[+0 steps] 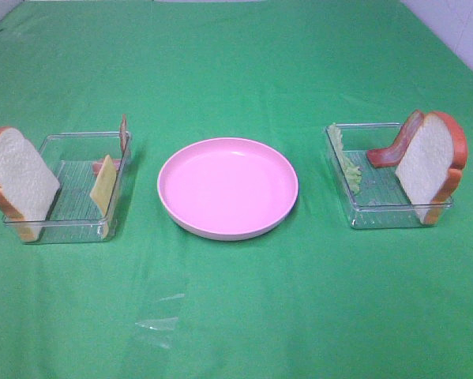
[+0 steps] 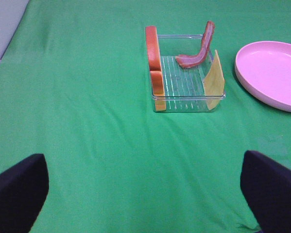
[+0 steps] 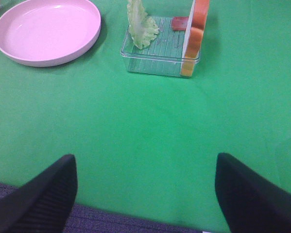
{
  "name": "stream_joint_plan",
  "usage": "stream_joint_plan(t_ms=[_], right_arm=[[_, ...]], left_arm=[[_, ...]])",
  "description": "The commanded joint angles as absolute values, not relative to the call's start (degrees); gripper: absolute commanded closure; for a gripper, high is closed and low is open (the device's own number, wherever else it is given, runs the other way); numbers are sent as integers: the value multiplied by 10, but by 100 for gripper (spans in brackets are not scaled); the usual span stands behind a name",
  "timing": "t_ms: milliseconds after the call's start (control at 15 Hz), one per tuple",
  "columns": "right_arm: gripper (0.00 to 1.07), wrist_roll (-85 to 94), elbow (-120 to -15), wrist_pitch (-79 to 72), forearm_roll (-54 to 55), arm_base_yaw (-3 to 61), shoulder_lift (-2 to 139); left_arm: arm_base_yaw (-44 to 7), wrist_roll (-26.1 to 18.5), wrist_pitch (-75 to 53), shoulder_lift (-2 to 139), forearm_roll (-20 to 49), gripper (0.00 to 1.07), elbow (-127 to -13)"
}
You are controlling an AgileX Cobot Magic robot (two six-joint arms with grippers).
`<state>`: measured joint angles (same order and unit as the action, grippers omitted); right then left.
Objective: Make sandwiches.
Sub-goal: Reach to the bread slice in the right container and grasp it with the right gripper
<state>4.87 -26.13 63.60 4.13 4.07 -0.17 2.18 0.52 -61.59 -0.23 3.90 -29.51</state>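
Note:
No stacked sandwich shows; the parts lie apart. A pink plate (image 1: 227,187) sits mid-table with nothing on it. The left clear tray (image 1: 66,225) holds a bread slice (image 1: 21,181), yellow cheese (image 1: 103,186) and a bacon strip (image 1: 122,134). The right clear tray (image 1: 382,217) holds lettuce (image 1: 346,159), bacon (image 1: 396,144) and a bread slice (image 1: 430,162). My left gripper (image 2: 145,194) is open, well short of the left tray (image 2: 184,104). My right gripper (image 3: 145,194) is open, well short of the right tray (image 3: 157,65). Neither arm shows in the exterior high view.
A green cloth (image 1: 236,316) covers the table. The table's near edge shows in the right wrist view (image 3: 135,221), close under the right gripper. A grey wall edge shows in the left wrist view (image 2: 4,19).

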Motion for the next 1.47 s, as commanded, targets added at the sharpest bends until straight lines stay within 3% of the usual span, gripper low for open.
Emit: stream_joint_plan(t_ms=[67, 1467], right_arm=[[31, 47, -260, 634, 38, 38, -19], [31, 47, -260, 634, 34, 38, -15]], left_arm=[[21, 5, -615, -11, 39, 4, -295], [21, 5, -615, -11, 39, 4, -295]])
